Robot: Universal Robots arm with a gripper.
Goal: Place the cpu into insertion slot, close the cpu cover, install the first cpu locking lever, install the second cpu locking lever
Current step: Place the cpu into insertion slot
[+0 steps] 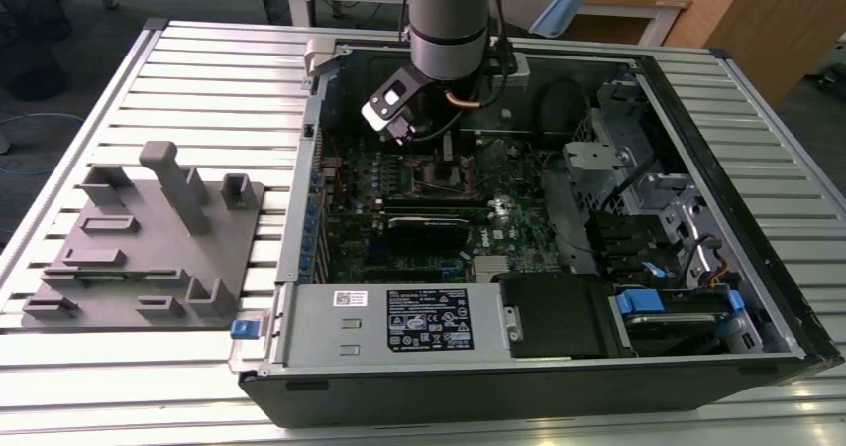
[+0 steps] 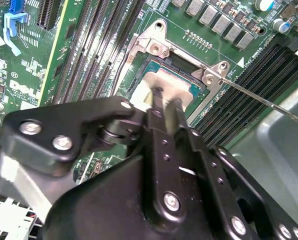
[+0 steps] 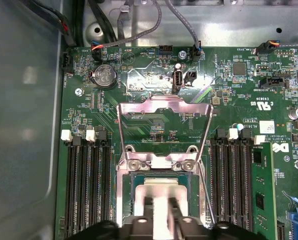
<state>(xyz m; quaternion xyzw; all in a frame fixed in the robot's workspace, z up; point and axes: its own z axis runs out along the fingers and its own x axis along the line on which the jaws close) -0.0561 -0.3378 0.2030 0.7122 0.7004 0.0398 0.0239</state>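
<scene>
The cpu (image 3: 161, 189) lies flat with its silver top up inside the insertion slot (image 3: 133, 200), green edge and dark rim showing around it. My gripper (image 3: 161, 207) hangs right over the cpu (image 2: 161, 79). Its two black fingers (image 2: 155, 100) stand close together with only a thin gap and nothing between them. The cpu cover (image 3: 164, 106), a silver frame, stands swung open and away from the slot. One thin wire locking lever (image 2: 269, 104) sticks out to the side, unlatched. In the exterior view the gripper (image 1: 404, 135) sits just above the slot (image 1: 443, 176).
Rows of black memory slots (image 3: 86, 190) flank the socket on both sides. The open computer case (image 1: 780, 218) holds a drive cage, cables (image 3: 154, 20) and a power supply (image 1: 396, 319). A grey parts fixture (image 1: 139, 248) sits on the slatted table at the exterior view's left.
</scene>
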